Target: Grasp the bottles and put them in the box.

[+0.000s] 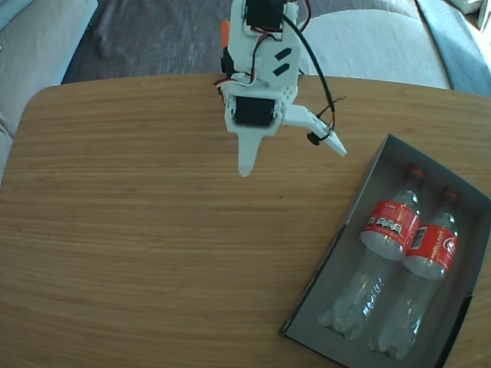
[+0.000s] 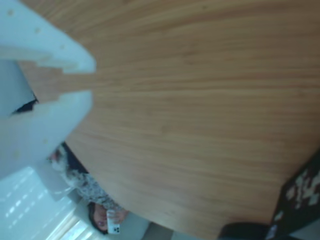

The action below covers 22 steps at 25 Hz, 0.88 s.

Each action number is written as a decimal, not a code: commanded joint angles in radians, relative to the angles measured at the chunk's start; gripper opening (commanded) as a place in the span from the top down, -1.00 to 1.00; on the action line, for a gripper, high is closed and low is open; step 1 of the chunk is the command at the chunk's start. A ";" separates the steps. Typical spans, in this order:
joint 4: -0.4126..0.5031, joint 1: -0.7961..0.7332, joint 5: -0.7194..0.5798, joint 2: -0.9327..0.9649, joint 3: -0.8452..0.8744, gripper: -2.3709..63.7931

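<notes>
Two clear bottles with red labels lie side by side in the grey box (image 1: 347, 236) at the right of the fixed view. One bottle (image 1: 390, 224) is on the left, the other bottle (image 1: 432, 251) on the right, caps pointing away from the camera. My gripper (image 1: 291, 159) hangs open and empty above the wooden table, up and left of the box, touching neither bottle. In the wrist view, white fingers (image 2: 45, 125) fill the left edge over bare wood; no bottle shows there.
The wooden table (image 1: 153, 230) has rounded corners, and the box sits near its right front edge. Grey cushions (image 1: 368, 38) lie beyond the far edge. In the wrist view a seated person (image 2: 102, 212) holds a phone past the table edge.
</notes>
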 commanded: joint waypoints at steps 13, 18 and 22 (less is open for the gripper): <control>-0.017 0.008 0.000 0.262 0.176 0.94; -0.017 -0.002 -0.002 0.324 0.229 0.94; -0.017 -0.011 -0.002 0.362 0.262 0.94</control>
